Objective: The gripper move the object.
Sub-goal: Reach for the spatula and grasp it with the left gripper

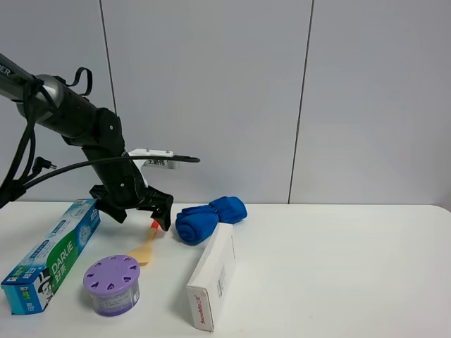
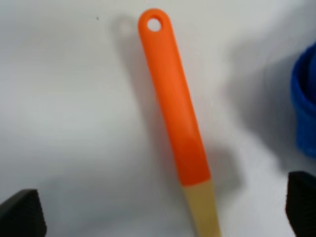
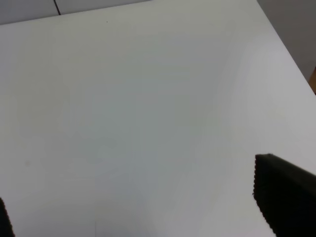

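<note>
The spatula (image 1: 146, 246) lies on the white table (image 1: 338, 267), tan head toward the front and orange-red handle toward the back. My left gripper (image 1: 141, 208) hangs open just above the handle end, one finger on each side, not touching it. In the left wrist view the handle (image 2: 174, 98) runs between the two black fingertips (image 2: 19, 213), with the left gripper (image 2: 158, 213) centred over it. My right gripper (image 3: 148, 207) is open and empty over bare table; it is out of the exterior view.
A rolled blue cloth (image 1: 208, 218) lies just right of the left gripper. A purple round container (image 1: 111, 284) stands in front of the spatula head. A blue-green toothpaste box (image 1: 53, 253) lies at the left, a white carton (image 1: 213, 276) in the middle front.
</note>
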Action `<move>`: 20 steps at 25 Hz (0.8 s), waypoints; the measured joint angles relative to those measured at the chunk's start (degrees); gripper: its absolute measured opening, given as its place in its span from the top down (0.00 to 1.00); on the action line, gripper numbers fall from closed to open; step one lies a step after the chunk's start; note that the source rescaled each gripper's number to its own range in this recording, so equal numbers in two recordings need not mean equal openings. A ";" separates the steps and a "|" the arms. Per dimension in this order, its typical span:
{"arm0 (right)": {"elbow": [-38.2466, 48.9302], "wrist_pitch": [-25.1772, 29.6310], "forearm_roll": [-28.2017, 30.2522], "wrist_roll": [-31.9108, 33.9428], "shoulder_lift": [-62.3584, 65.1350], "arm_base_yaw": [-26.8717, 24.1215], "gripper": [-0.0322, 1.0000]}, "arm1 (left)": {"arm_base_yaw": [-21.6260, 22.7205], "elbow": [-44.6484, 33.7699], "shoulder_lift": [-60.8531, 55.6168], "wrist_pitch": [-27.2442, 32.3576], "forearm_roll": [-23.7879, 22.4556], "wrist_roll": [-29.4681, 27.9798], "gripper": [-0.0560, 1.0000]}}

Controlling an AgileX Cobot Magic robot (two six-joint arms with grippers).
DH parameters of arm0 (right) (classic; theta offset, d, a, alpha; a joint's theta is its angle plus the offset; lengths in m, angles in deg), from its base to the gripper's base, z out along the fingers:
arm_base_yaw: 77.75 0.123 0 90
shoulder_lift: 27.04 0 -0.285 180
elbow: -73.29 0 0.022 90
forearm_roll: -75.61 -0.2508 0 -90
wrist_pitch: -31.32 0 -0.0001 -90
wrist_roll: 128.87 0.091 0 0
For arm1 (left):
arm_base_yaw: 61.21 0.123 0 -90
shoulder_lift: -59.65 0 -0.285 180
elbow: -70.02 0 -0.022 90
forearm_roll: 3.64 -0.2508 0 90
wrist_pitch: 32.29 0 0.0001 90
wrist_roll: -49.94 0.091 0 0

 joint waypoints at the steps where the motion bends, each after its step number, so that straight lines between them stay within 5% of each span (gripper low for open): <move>1: 0.00 0.00 0.00 0.00 0.00 0.00 0.00 | 0.00 0.00 0.23 -0.28 0.52 -0.05 0.00; 20: 0.00 0.00 0.00 0.00 0.00 0.00 0.00 | 0.00 0.22 2.78 -3.84 1.92 0.12 0.05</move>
